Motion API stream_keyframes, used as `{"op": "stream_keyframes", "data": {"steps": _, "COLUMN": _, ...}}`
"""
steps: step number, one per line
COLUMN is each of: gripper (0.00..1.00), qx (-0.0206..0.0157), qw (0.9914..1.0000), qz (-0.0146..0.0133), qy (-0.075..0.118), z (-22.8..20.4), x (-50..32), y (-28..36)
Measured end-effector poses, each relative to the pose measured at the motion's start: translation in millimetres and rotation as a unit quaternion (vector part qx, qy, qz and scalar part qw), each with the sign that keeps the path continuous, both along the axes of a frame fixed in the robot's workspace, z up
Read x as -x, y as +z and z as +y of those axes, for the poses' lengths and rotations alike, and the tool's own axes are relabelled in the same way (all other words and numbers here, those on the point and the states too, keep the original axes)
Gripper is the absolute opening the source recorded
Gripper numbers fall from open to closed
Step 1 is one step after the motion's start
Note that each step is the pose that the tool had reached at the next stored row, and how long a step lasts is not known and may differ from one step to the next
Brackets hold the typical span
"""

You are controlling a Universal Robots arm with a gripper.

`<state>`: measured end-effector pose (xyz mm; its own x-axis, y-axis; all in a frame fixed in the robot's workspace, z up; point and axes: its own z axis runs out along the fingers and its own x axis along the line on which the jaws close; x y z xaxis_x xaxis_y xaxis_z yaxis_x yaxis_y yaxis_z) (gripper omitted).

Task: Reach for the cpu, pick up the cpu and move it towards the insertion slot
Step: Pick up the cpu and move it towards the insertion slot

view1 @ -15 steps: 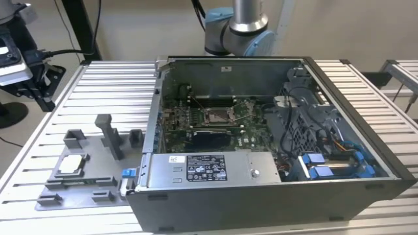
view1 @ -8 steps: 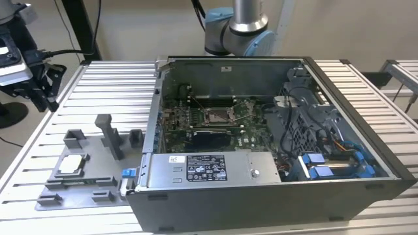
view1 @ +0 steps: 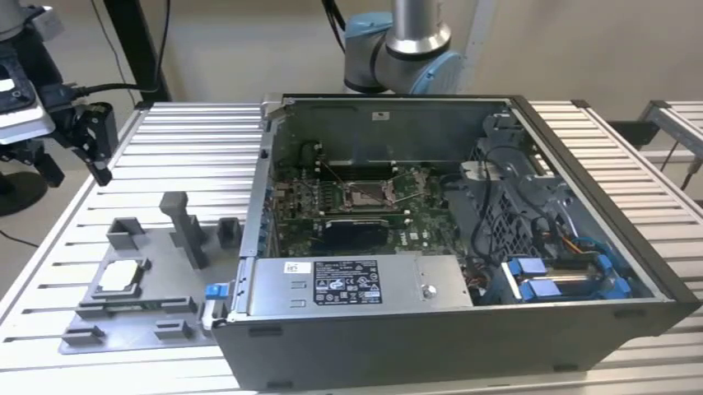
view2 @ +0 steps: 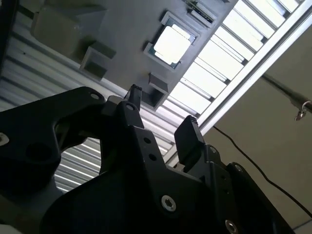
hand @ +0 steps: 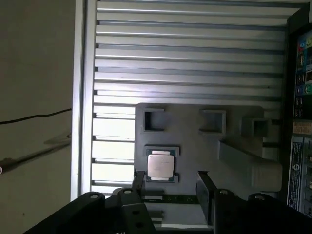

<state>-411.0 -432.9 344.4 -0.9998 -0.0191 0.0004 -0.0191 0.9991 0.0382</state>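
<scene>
Cpu [view1: 121,277] lies in the grey fixture [view1: 143,317], at the exterior view's left of the case [view1: 439,329]. We see the gripper [view1: 77,174] well apart from it and the slot [view1: 368,195] inside the case. In the second wrist view the gripper [view2: 161,107] stands wide and empty. In the first wrist view we find the cpu [hand: 160,165] just beyond one fingertip [hand: 140,174].

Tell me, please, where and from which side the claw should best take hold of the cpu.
Probably by two opposite edges of the cpu, coming straight down from above: it lies flat, silvery top up, in a shallow nest of the grey fixture, so only its sides offer a pinch.
</scene>
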Motion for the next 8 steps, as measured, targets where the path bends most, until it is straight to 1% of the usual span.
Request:
{"op": "stream_keyframes", "data": {"steps": 4, "gripper": 1.0, "qx": 0.0001, "qw": 1.0, "qz": 0.0, "qy": 0.0, "z": 0.0, "x": 0.0, "y": -0.1}}
{"op": "stream_keyframes", "data": {"steps": 8, "gripper": 1.0, "qx": 0.0001, "qw": 1.0, "qz": 0.0, "qy": 0.0, "z": 0.0, "x": 0.2, "y": -5.4}}
